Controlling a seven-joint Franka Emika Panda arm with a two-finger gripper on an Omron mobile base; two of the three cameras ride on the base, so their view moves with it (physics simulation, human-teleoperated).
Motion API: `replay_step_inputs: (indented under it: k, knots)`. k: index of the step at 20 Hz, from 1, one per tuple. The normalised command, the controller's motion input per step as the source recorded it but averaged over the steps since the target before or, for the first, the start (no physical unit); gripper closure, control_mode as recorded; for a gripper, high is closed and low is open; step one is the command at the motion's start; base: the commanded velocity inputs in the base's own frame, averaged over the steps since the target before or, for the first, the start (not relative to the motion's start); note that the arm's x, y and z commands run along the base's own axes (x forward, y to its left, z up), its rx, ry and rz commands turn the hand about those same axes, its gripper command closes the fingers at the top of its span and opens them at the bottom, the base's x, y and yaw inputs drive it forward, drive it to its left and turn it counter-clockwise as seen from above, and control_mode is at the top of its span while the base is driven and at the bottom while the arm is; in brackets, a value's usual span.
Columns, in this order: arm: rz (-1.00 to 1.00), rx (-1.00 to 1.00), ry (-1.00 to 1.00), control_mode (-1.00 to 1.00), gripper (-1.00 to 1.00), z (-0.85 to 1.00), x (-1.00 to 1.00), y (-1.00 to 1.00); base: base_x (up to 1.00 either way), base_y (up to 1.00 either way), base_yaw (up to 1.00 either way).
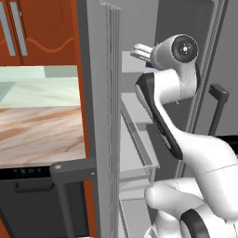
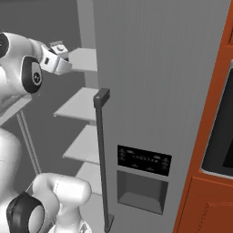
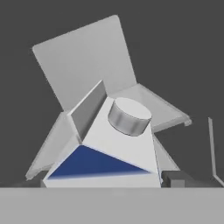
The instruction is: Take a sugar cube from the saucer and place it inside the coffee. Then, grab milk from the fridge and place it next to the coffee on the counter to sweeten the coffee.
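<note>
Far left in the left base view lies the counter [image 1: 39, 135], marbled stone, bare where it shows, with red-brown cabinet doors [image 1: 37, 28] above and a dark appliance front [image 1: 28, 204] below. Right of it the fridge [image 1: 104, 116] stands open, white door bins [image 1: 137, 153] seen edge-on; their contents cannot be made out. The arm reaches into the compartment, and a sliver of dark blue [image 1: 149, 66] shows at the hand. The right base view adds the stacked white shelves [image 2: 79, 109], the gripper [image 2: 58, 58] at the top one, the closed grey door with its dispenser panel [image 2: 143, 159]. The hand view gives the milk [image 3: 118, 144]: gable top, grey cap, blue band, very close under the camera. Jaws spread wide, one dark fingertip [image 3: 175, 178] just beside the carton; contact cannot be judged.
</note>
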Motion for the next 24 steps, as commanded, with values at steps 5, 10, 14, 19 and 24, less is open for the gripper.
replay_step_inputs:
  k: [5, 10, 14, 19, 24]
  knots:
    - [0.02, 0.02, 0.17, -1.0, 1.0, -0.03, -1.0, -0.13, 0.0, 0.0, 0.0]
    - [0.03, 0.0, 0.04, -1.0, 1.0, -0.28, -1.0, -0.29, 0.0, 0.0, 0.0]
    - [0.01, 0.0, 0.0, -1.0, 1.0, -0.22, -1.0, -0.06, 0.0, 0.0, 0.0]
    - [0.02, 0.0, 0.0, 1.0, 1.0, -0.21, -0.8, -0.06, -0.2, -0.01, 0.02]
    - [0.0, 0.0, 0.0, 1.0, 1.0, 0.0, 0.0, 0.0, -1.0, -0.33, 0.36]
